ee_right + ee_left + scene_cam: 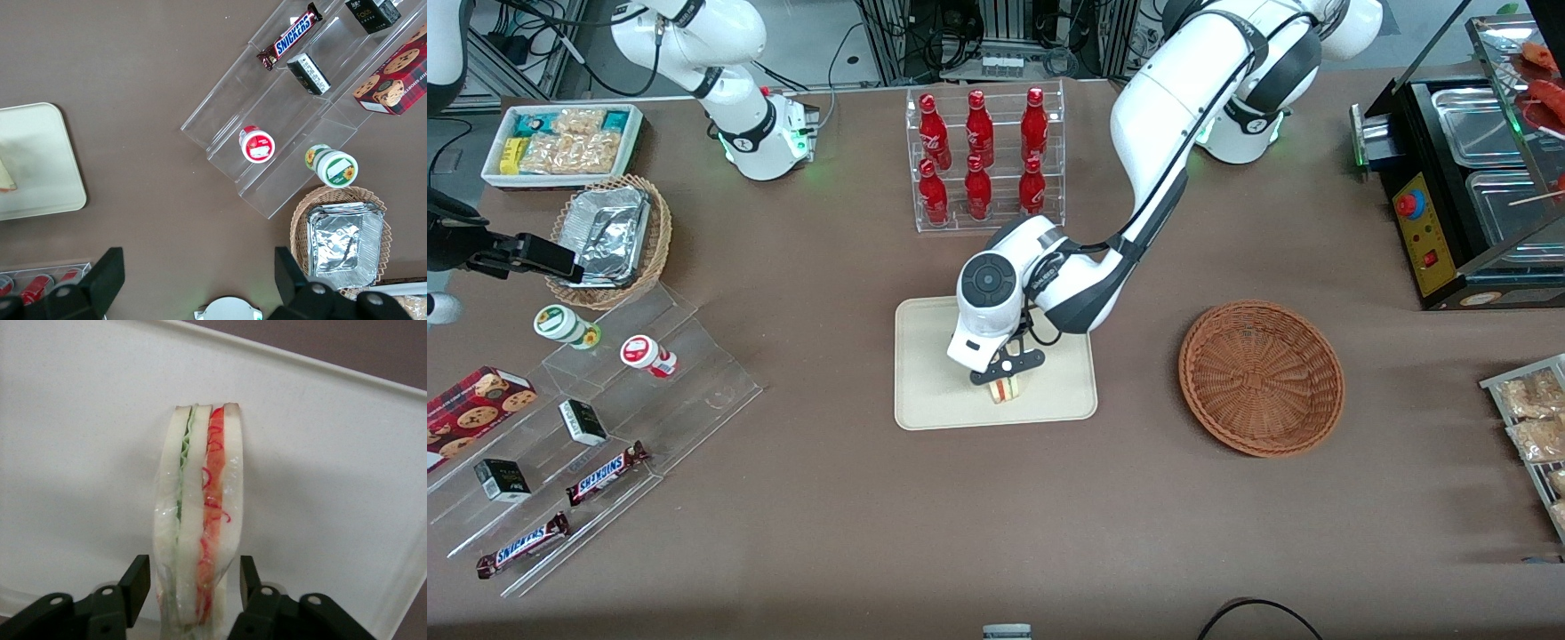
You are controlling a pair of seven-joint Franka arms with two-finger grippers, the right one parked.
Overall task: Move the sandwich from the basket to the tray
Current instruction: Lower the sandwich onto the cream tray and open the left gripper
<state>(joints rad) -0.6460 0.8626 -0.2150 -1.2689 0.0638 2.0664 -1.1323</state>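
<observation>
A brown counter (827,533) fills the front view. Toward the parked arm's end sit a white bin of snack packets (562,142), a tan wicker basket holding foil containers (609,240), and a clear stepped display (605,427) with two small tubs, small dark boxes and Snickers bars (607,472).

Midway along the counter, a clear rack of red bottles (985,160) stands farther from the front camera than the cream tray (934,391). The left arm reaches down over this tray, and its tool (1007,373) sits low above the tray's nearer half. The tool is clamped on the sandwich (1007,389), one black finger (137,587) pressed to each bread face.

In the left wrist view the sandwich (199,513) stands on edge over the tray's surface (80,453), which fills most of that view. Its long axis runs straight out from the tool's fingers, and its cut edge faces the wrist camera, showing pale bread slices with a green layer and a red layer between them under clear wrap.

Toward the working arm's end, the reddish-brown round basket (1261,377) lies well apart from the tray, holding nothing.
</observation>
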